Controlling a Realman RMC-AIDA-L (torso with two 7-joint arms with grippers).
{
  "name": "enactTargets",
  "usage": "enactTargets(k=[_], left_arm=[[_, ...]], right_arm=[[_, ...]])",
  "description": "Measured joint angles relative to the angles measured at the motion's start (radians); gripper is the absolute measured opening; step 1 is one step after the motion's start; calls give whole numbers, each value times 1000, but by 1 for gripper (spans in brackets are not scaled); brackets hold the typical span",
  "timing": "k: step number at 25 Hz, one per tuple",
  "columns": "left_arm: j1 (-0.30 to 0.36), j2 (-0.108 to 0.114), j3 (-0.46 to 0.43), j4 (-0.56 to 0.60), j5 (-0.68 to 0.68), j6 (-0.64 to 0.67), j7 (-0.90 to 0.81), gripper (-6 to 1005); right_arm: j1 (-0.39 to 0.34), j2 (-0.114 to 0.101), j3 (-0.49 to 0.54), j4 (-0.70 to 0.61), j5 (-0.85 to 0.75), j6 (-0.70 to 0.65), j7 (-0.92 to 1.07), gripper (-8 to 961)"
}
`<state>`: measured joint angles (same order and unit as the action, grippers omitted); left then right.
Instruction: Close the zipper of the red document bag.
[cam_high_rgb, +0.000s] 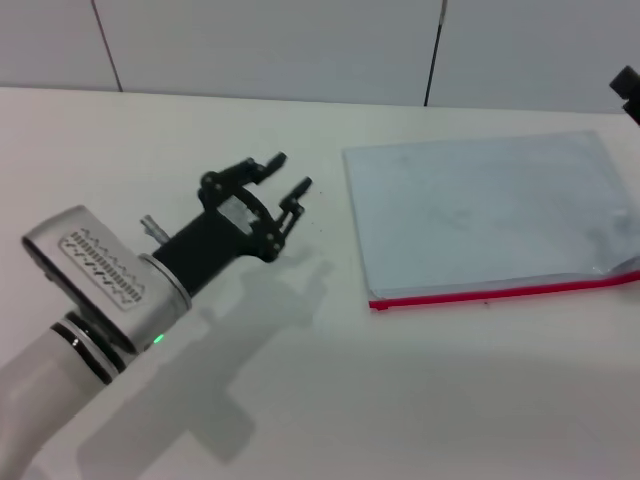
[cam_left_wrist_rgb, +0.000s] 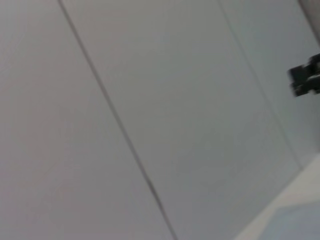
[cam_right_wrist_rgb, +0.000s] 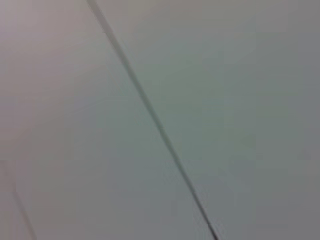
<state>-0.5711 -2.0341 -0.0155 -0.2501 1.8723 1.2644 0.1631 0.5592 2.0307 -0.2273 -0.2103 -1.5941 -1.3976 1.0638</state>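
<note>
Red ran along the near long edge of the red document bag (cam_high_rgb: 485, 215); that thin strip was the zipper (cam_high_rgb: 500, 291). You could see the bag lying flat on the white tabletop (cam_high_rgb: 400, 390), on the right side of the head view, with its right end going out of the picture. The bag looked pale blue-grey and a bit see-through. Near the right end the red edge lifted a little from the sheet under it. You could not make out the slider.

Your left tool (cam_high_rgb: 291, 175) was to the left of the bag, near it but not touching it. It hung well above the tabletop and pointed toward the bag's far left corner. Its two black fingers (cam_high_rgb: 299, 187) stood apart, and nothing was between them. Its shadow lay on the tabletop beside it.

Your right tool (cam_high_rgb: 628, 88) showed only as a small dark bit at the right edge, past the bag's far corner. You could not tell how its fingers stood.

Behind the tabletop was a grey wall (cam_high_rgb: 270, 45) with dark thin lines. Both wrist views showed mostly that wall.
</note>
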Motion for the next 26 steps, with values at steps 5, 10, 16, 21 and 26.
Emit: enactTargets(k=[5, 10, 16, 21, 26], left_arm=[[25, 4, -1, 1, -84, 68, -3, 356], [52, 6, -1, 23, -151, 149, -22, 357], [72, 9, -1, 94, -218, 213, -192, 400], [84, 13, -1, 145, -263, 245, -353, 465], [98, 17, -1, 158, -283, 275, -387, 465]], right_arm=[[-9, 1, 59, 94, 0, -101, -250, 483], [-12, 3, 101, 191, 0, -124, -510, 542], [-16, 4, 183, 319, 0, -124, -813, 552], [-40, 8, 260, 374, 1, -125, -928, 552], [-50, 9, 287, 394, 1, -131, -963, 552]])
